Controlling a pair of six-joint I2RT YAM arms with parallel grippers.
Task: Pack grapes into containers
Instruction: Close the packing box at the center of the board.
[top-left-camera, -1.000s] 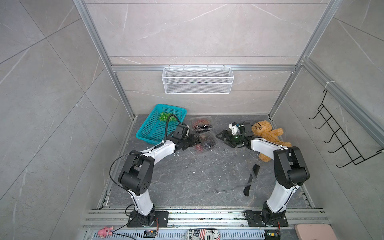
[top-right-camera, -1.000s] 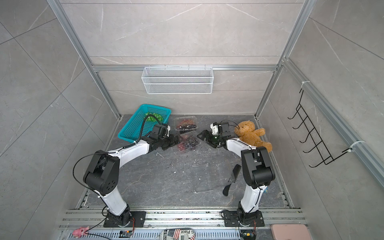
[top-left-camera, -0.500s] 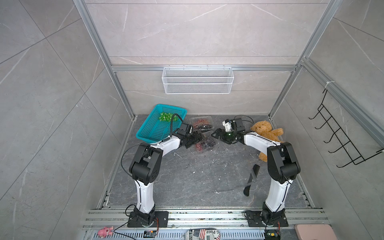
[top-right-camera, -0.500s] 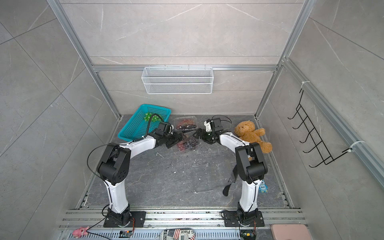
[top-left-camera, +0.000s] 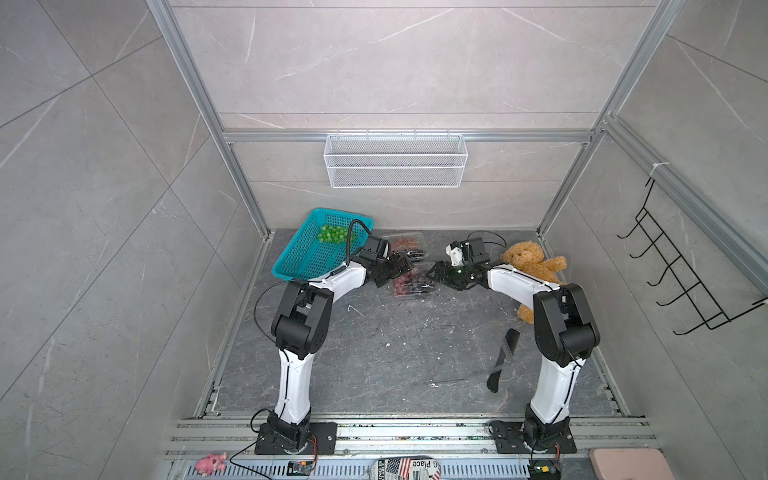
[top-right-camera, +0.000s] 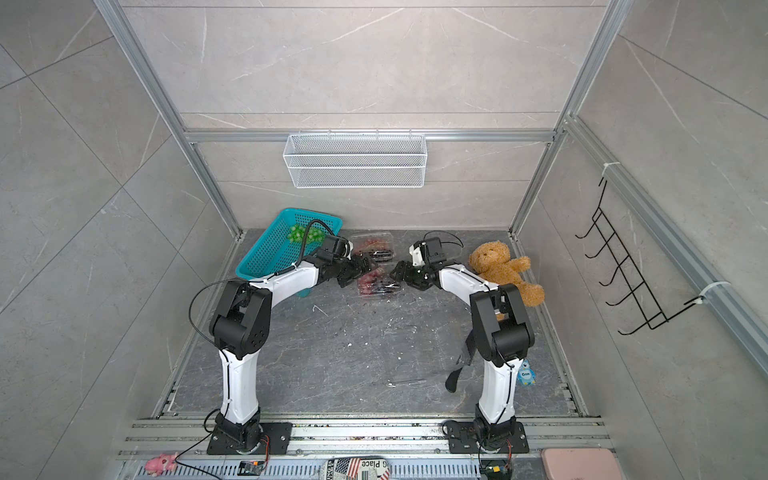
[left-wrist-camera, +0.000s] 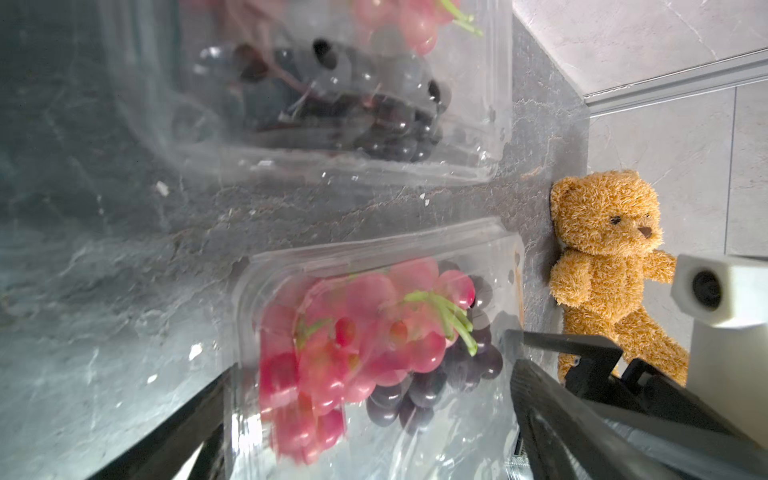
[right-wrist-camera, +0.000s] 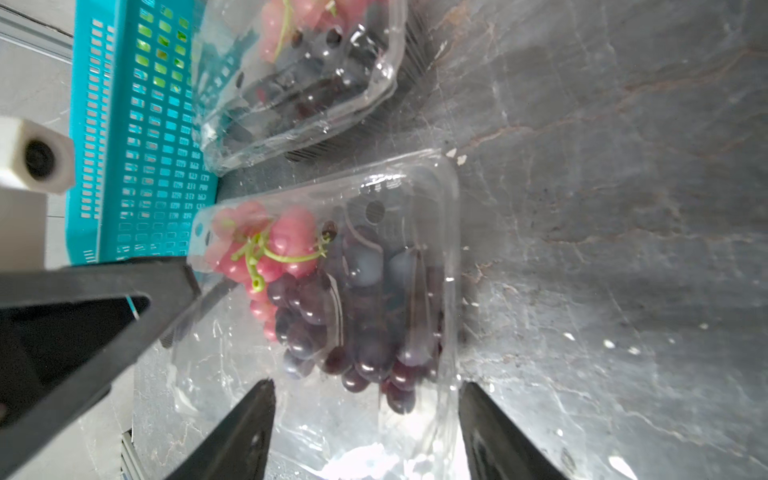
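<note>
The near box (top-left-camera: 415, 287), a clear lidded one lying flat on the floor (top-left-camera: 395, 353) between the two arms, is flanked at both ends. The left gripper (top-left-camera: 402, 266) is held wide open at one end with nothing gripped. The right gripper (top-left-camera: 435, 275) is seen with its fingers (right-wrist-camera: 249, 428) parted around the opposite end, and no firm pinch on the plastic can be made out. From here the thin plastic could be buckled if the fingers are shut hard on it, and the lid could be sprung; whether it is latched cannot be told. The light box could be pushed along the floor if it is met by one finger before the other, and knocked against the far box (top-left-camera: 409, 243), which is set just behind it beside the basket (top-left-camera: 307, 257). With the grippers so near each other, a clash between them is also to be feared. Green grapes (top-left-camera: 332, 235) are seen in the basket, unpacked, and no third box is made out. The near box's long axis is laid roughly along the line from one gripper to the other, about parallel to the back wall, lid uppermost. The red grapes (right-wrist-camera: 286, 237) are packed toward the left arm's end and the dark grapes (right-wrist-camera: 365, 324) toward the right arm's end.
</note>
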